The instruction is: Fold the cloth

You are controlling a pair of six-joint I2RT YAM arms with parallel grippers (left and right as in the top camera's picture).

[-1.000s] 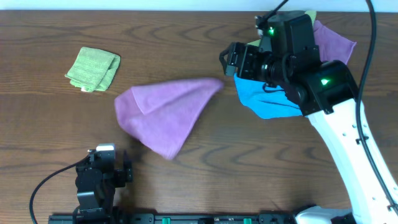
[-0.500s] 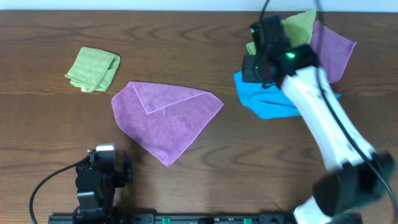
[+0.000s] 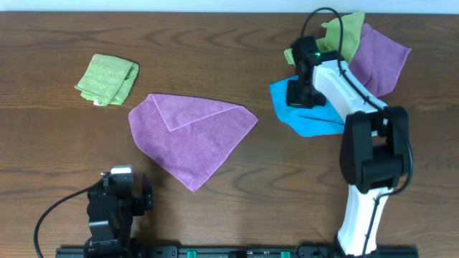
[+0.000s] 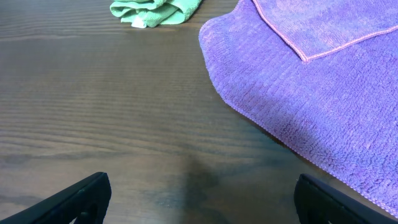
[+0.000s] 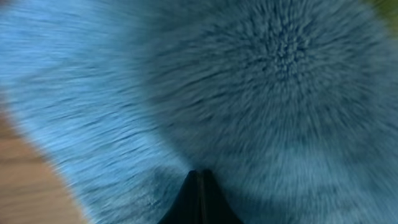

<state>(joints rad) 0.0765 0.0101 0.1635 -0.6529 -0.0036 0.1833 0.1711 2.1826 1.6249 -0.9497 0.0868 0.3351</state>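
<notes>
A purple cloth (image 3: 190,136) lies flat in the middle of the table, one corner folded over into a rough triangle. The left wrist view shows its edge (image 4: 323,81) at the upper right. My left gripper (image 3: 118,188) rests near the front edge, short of the cloth. It is open (image 4: 205,205) over bare wood with nothing between its fingers. My right gripper (image 3: 297,93) is over a blue cloth (image 3: 310,118) to the right of the purple one. Its fingers are shut together (image 5: 200,186) with the tips at the blue fabric (image 5: 186,81). No pinched fold shows.
A folded green cloth (image 3: 107,79) sits at the back left, also seen in the left wrist view (image 4: 155,9). Behind the blue cloth, a yellow-green cloth (image 3: 346,34) and another purple cloth (image 3: 381,61) lie piled at the back right.
My right gripper let go of the purple cloth's right corner, which settled flat. The arm then swung right to the blue cloth and shut. The left arm stayed still.
</notes>
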